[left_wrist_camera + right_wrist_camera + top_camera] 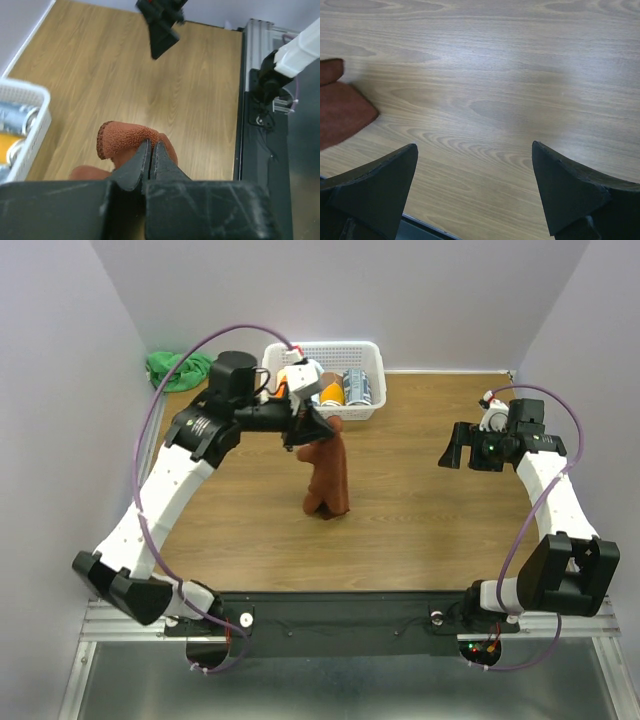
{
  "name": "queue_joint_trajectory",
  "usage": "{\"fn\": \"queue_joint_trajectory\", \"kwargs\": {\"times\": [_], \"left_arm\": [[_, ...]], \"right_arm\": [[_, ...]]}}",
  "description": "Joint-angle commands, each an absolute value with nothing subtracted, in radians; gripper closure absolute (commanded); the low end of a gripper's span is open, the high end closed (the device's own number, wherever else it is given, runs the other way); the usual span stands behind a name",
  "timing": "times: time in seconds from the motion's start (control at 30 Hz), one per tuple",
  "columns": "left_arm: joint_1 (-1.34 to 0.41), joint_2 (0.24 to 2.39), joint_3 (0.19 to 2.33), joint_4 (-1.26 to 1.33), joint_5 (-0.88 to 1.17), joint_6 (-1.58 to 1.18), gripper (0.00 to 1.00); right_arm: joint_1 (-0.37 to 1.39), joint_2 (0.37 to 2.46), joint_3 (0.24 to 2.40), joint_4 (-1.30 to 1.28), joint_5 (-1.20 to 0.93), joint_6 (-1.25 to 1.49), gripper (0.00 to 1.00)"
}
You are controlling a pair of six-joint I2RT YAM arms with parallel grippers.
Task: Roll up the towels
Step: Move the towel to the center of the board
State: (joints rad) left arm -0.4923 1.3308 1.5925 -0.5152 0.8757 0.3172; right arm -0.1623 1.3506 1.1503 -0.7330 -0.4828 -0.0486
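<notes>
A rust-brown towel (328, 475) hangs from my left gripper (312, 430), its lower end hanging free above the wooden table near the middle. In the left wrist view the gripper (151, 145) is shut on a fold of the towel (122, 138). My right gripper (453, 447) is open and empty above the table at the right, well apart from the towel. In the right wrist view its fingers (375, 180) stand wide apart, and a corner of the towel (340, 112) shows at the left edge. A green towel (178, 369) lies crumpled at the back left corner.
A white basket (368, 355) at the back centre holds cans and an orange item. Grey walls close the table on three sides. The black base rail (330, 615) runs along the near edge.
</notes>
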Motion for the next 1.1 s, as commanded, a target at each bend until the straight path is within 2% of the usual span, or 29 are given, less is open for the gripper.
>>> {"fn": "queue_joint_trajectory", "kwargs": {"times": [0.0,0.1,0.2,0.47,0.57,0.73,0.87,1.0,1.03,1.07], "left_arm": [[-0.552,1.370,1.784,-0.512,0.926,0.338,1.00],[-0.552,1.396,1.851,-0.552,0.951,0.347,1.00],[-0.552,1.373,1.824,-0.584,0.916,0.394,1.00],[-0.548,1.339,1.415,-0.635,0.635,0.558,1.00],[-0.551,1.370,1.327,-0.612,0.531,0.563,1.00],[-0.545,1.448,1.301,-0.519,0.379,0.503,1.00],[-0.511,1.511,1.281,-0.474,0.307,0.440,0.99],[-0.427,1.578,1.290,-0.474,0.348,0.391,0.72],[-0.407,1.583,1.296,-0.477,0.388,0.388,0.58],[-0.370,1.580,1.298,-0.477,0.411,0.376,0.54]], "right_arm": [[-0.163,1.348,1.203,-0.733,-0.495,-0.058,0.00],[-0.163,1.344,1.200,-0.736,-0.488,-0.061,0.00],[-0.163,1.342,1.193,-0.736,-0.488,-0.069,0.00],[-0.163,1.400,1.164,-0.738,-0.535,-0.103,0.02],[-0.163,1.410,1.147,-0.750,-0.592,-0.130,0.09],[-0.150,1.433,1.111,-0.794,-0.689,-0.208,0.22],[-0.085,1.454,1.074,-0.821,-0.652,-0.285,0.24],[0.056,1.471,1.040,-0.816,-0.545,-0.342,0.25],[0.076,1.482,1.035,-0.810,-0.535,-0.353,0.26],[0.093,1.497,1.026,-0.805,-0.516,-0.357,0.26]]}}
